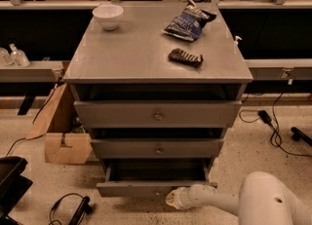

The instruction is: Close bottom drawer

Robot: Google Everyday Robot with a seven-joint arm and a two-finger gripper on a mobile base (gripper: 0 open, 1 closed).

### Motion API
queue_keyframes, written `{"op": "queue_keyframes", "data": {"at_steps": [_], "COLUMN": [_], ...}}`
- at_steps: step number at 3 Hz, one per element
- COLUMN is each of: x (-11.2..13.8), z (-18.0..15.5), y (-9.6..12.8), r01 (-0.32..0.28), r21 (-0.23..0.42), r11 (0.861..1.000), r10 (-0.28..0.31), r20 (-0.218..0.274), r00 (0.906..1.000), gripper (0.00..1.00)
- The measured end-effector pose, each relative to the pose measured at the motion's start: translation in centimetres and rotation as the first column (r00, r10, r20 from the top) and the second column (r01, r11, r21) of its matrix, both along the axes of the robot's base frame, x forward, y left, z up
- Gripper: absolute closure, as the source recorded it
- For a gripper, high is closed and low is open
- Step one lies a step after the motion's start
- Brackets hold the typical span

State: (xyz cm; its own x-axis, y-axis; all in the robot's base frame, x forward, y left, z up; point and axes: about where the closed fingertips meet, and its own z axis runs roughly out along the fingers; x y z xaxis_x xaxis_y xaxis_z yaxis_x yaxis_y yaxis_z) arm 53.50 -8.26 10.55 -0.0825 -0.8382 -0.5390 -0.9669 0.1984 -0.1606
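The bottom drawer [131,188] is the lowest and slimmest grey front of the cabinet. It stands pulled out, with its dark tray [158,169] showing above the front. My white arm reaches in from the lower right. My gripper [171,199] sits at the drawer front, just right of its middle, low against the lower edge. The drawer's knob is just left of the gripper tip.
The mid-sized drawer [157,148] and the top drawer [157,114] sit above. On the cabinet top [126,53] are a white bowl [107,16], a blue chip bag [187,23] and a dark snack packet [185,57]. A cardboard box [61,131] stands at the left, cables [73,209] on the floor.
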Motion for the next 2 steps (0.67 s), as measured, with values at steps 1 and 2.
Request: {"op": "queue_keyframes", "data": {"at_steps": [1,2], "x": [1.8,1.8], "z": [0.23,0.25], "y": [0.45,0.48], "r01": [0.001,0.001], "r21": [-0.001,-0.001], "r11": [1.0,1.0], "r10": [-0.001,-0.001], "r20": [0.017,0.019], "r00": [0.9999,0.9998], "gripper": [1.0,1.0]}}
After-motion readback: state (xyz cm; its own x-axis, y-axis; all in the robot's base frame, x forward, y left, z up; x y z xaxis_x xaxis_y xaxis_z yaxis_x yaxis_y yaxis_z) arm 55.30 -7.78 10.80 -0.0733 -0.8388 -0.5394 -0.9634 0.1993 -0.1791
